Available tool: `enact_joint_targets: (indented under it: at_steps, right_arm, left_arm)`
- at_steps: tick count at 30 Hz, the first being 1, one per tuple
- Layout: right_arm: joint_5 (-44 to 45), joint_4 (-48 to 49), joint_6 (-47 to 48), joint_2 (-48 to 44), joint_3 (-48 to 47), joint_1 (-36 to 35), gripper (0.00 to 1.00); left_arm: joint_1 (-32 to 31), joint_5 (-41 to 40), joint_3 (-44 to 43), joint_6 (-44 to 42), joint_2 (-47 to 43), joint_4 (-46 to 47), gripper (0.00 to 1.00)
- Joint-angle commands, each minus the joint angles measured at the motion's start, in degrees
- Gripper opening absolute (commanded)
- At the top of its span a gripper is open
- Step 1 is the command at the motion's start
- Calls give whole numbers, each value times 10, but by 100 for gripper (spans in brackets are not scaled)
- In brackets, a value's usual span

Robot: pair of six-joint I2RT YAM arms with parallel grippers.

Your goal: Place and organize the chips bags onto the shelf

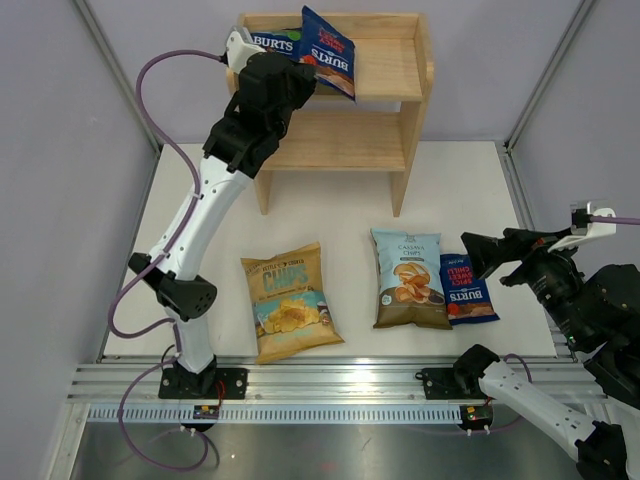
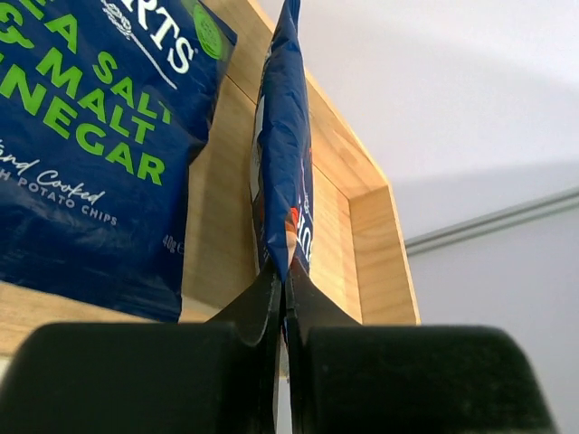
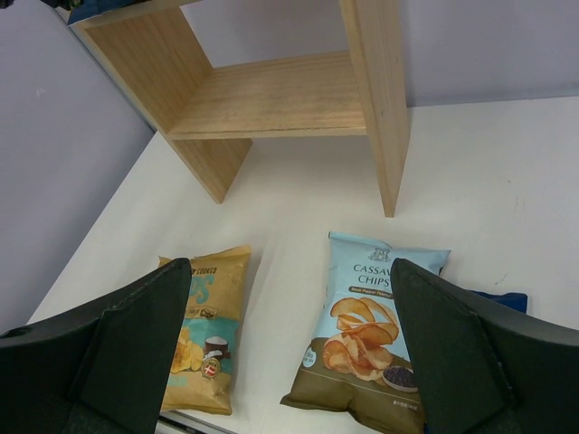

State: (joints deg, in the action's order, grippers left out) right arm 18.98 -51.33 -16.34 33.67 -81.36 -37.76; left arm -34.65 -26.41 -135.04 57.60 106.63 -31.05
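Observation:
My left gripper (image 1: 312, 72) reaches up to the top tier of the light-wood shelf (image 1: 345, 140) and is shut on the bottom edge of a dark-blue Burts bag (image 1: 330, 52), which it holds upright and edge-on (image 2: 285, 154). A second Burts bag (image 1: 272, 42) stands at the left of that tier. On the table lie a tan-yellow Chips bag (image 1: 288, 300), a light-blue and brown cassava bag (image 1: 408, 278) and a third Burts bag (image 1: 467, 290). My right gripper (image 1: 480, 255) hovers open to the right of these, with nothing between its fingers (image 3: 136, 344).
The shelf's lower tier (image 3: 271, 99) is bare wood. An aluminium rail (image 1: 330, 385) runs along the table's near edge, by the arm bases. Grey walls close in the left, right and back sides.

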Motion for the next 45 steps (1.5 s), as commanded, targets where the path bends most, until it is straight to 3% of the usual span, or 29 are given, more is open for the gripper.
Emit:
enact_joint_targets:
  at_steps: [1,5,10,14,22,28,34,45]
  right_arm:
    - [12,1,4,-6,-13,0,99]
    - [11,2,5,-4,-13,0,99]
    - [13,-1,6,-4,-13,0,99]
    - [16,1,9,-4,-12,0,100]
    - [13,1,9,-4,-11,0,99]
    - [13,4,9,-4,-8,1,99]
    - [13,0,9,-4,-12,0,100]
    - [24,-6,9,13,-13,0,100]
  left_arm:
    - [0,-44,-26,31,19,25,0]
    - [-3,-51,-9,47,22,44,0]
    - [-3,-34,-72,51,67,23,0]
    - [-2,-6,-74,45,74,29,3]
    - [8,-7,-58,37,52,15,23]
    - [22,11,-92,8,43,-8,32]
    - [49,45,-84,1,36,-28,52]
    - [56,72,-88,-70,9,-34,63]
